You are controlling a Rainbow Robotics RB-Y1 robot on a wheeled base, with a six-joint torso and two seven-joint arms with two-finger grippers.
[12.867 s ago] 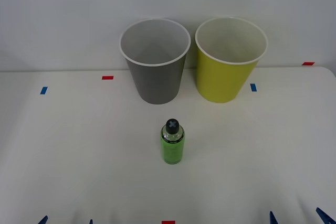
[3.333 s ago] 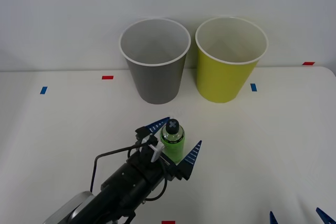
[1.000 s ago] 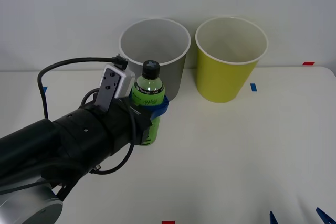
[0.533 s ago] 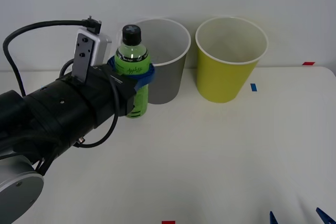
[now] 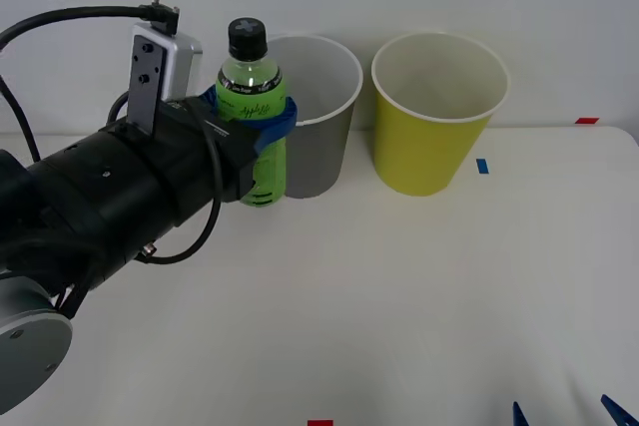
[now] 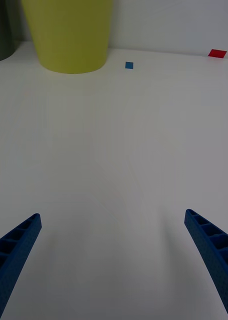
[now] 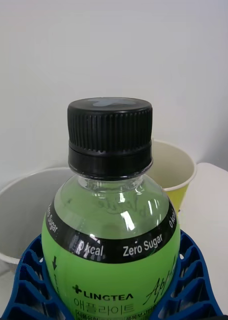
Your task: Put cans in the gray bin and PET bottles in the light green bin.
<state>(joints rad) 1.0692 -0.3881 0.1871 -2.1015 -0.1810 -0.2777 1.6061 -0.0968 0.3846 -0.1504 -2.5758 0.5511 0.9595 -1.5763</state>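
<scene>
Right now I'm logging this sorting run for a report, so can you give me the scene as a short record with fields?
held item: PET bottle, green body, black cap, upright, lifted off the table
holder: left gripper, blue fingers shut around the bottle's body
bottle position: in front of the gray bin's left side, cap about level with its rim
gray bin: upright at the back, nothing seen inside
light green bin: upright beside the gray bin, on its right
right gripper: open, low over the bare table, near edge
step left: bottle not yet in the light green bin

glossy clear plastic PET bottle (image 5: 252, 117), ribbed matt black cap (image 7: 110, 137), smooth matt table (image 5: 419, 286)
</scene>
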